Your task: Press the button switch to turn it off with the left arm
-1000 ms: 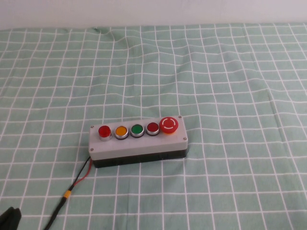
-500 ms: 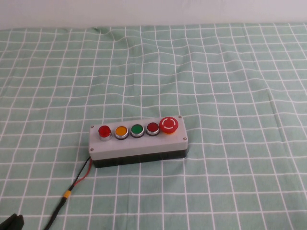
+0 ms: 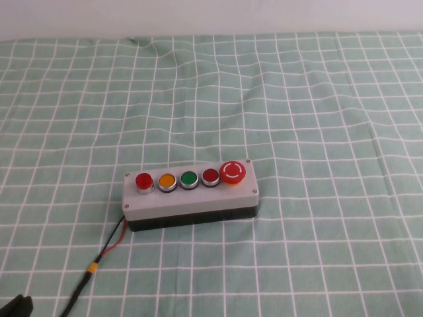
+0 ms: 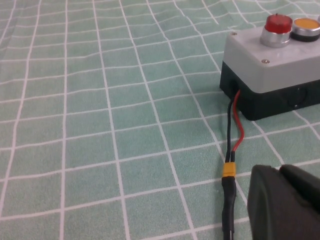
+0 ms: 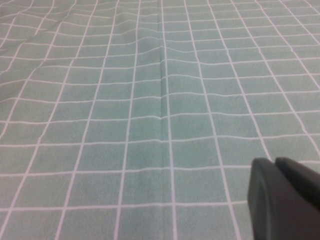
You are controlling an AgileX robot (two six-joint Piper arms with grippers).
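Observation:
The button switch [image 3: 143,181] is the small bright-red button with a silver rim at the left end of the row on the grey box [image 3: 192,198]. It also shows in the left wrist view [image 4: 278,23]. My left gripper [image 4: 280,172] is shut and empty, low over the cloth beside the box's cable. It is well short of the box on the near left. Only its tip [image 3: 16,306] shows at the bottom-left corner of the high view. My right gripper [image 5: 275,165] is shut and empty over bare cloth, and it is out of the high view.
The row continues with an orange button [image 3: 166,181], a green button [image 3: 189,179], a darker red button [image 3: 210,176] and a large red mushroom button [image 3: 232,172]. A red-and-black cable [image 3: 109,244] with an orange joint [image 4: 229,170] runs from the box's left end toward me. A green checked cloth [image 3: 297,99] covers the table.
The left gripper's tip has sunk slightly toward the bottom edge of the high view since a second ago. Nothing else has moved.

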